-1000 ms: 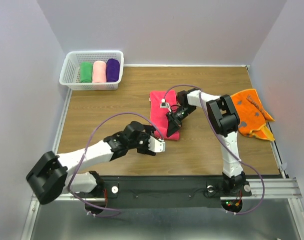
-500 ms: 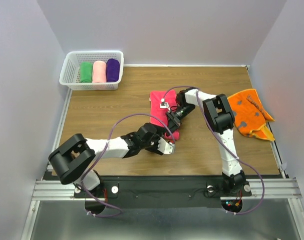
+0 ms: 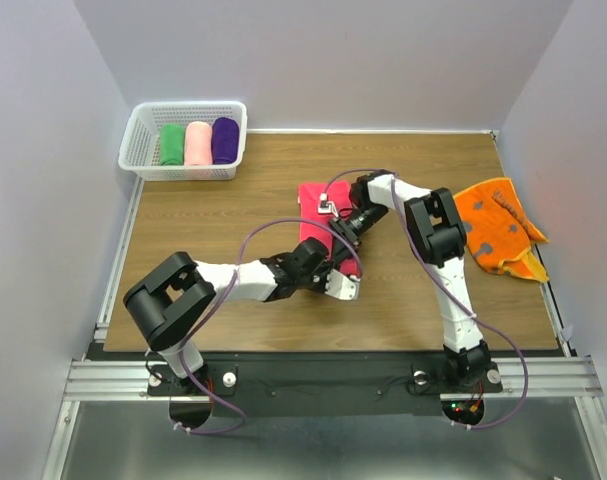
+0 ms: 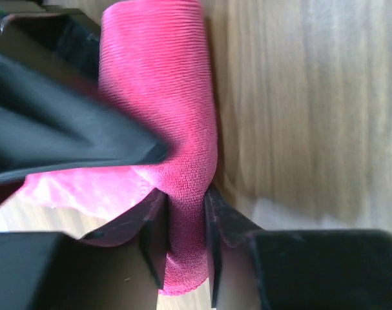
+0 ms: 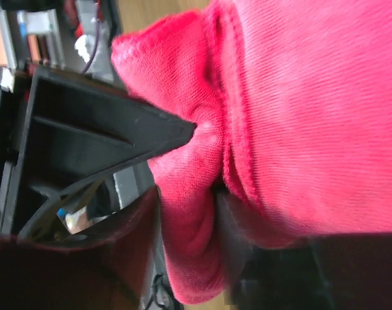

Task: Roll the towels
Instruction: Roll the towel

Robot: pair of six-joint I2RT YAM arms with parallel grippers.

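Reaching in over last second, left pincer [image 3: 344,285] now closed narrow on near end of hot-pink towel [image 3: 316,204], mid-table [image 3: 233,225]. Right pincer [image 3: 349,228] is opening, letting go of same towel's edge. Left one gripping: rolling can likely start.

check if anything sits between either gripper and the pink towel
Nothing visible does. The left gripper pinches the near end of the hot-pink towel, and the right gripper is opening around the same end, letting it go.
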